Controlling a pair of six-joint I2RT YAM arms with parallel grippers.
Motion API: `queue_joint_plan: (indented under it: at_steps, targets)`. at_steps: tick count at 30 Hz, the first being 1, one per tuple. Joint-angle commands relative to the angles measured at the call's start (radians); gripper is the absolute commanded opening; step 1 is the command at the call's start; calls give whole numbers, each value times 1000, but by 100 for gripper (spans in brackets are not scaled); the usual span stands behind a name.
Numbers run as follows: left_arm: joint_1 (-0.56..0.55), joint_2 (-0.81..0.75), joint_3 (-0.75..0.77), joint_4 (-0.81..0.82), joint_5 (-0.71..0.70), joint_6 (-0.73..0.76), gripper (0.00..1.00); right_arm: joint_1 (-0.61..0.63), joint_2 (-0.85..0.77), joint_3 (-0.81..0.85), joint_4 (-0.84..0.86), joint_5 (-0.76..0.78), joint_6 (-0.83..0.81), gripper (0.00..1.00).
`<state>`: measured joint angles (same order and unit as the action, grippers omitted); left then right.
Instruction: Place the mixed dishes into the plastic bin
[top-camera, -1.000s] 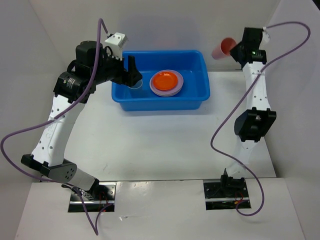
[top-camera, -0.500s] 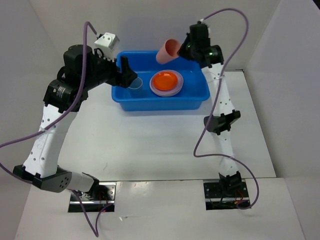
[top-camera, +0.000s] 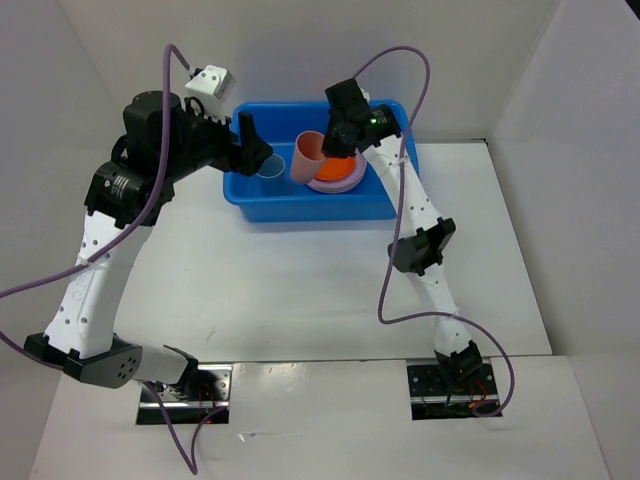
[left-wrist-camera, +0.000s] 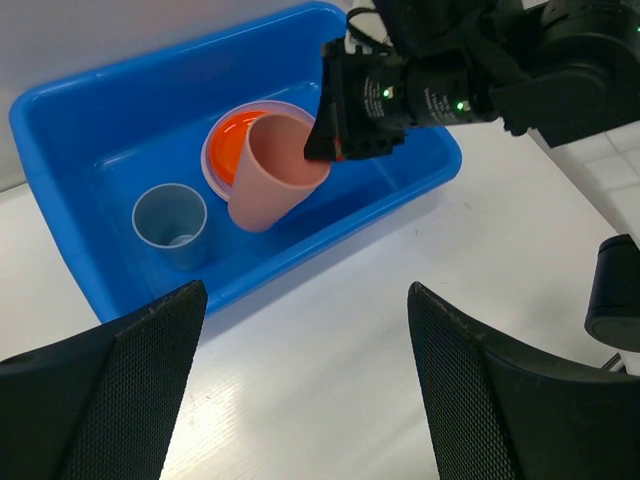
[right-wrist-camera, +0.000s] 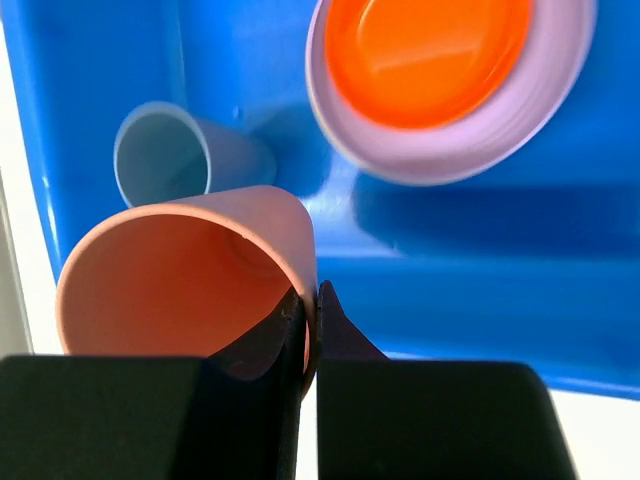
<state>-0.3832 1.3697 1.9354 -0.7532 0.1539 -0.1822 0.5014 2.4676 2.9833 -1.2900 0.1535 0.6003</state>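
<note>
The pink cup covers part of the orange plate; anything stacked beneath the lavender plate cannot be made out.

Cup left in bin, plates stacked right, second cup between them

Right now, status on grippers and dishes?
Left gripper open, empty, near bin. Right gripper shut on salmon cup, over bin. Blue cup, plate stack inside. Nothing blocking.

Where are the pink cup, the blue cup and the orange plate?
pink cup (left-wrist-camera: 262, 195), left wrist view, on its outer wall.
blue cup (left-wrist-camera: 170, 212), left wrist view, inside its open mouth.
orange plate (right-wrist-camera: 430, 55), right wrist view, on its middle.
</note>
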Motion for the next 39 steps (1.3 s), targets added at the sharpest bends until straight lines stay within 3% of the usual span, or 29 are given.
queue_joint_plan:
  at_steps: [1, 10, 22, 32, 39]
  targets:
    - [4, -40, -15, 41, -1, 23, 88, 25, -18, -43, -6, 11, -10, 1]
    - [14, -49, -35, 51, 10, 23, 88, 111, 54, -99, -6, 44, -10, 1]
    - [14, -67, -53, 51, 10, 23, 90, 129, 174, -50, -6, 43, -10, 2]
    - [14, -67, -62, 51, 1, 32, 92, 129, 163, 54, -6, 52, -20, 48]
    - [14, -78, -62, 51, 1, 41, 92, 150, -48, 78, -6, 52, -54, 85]
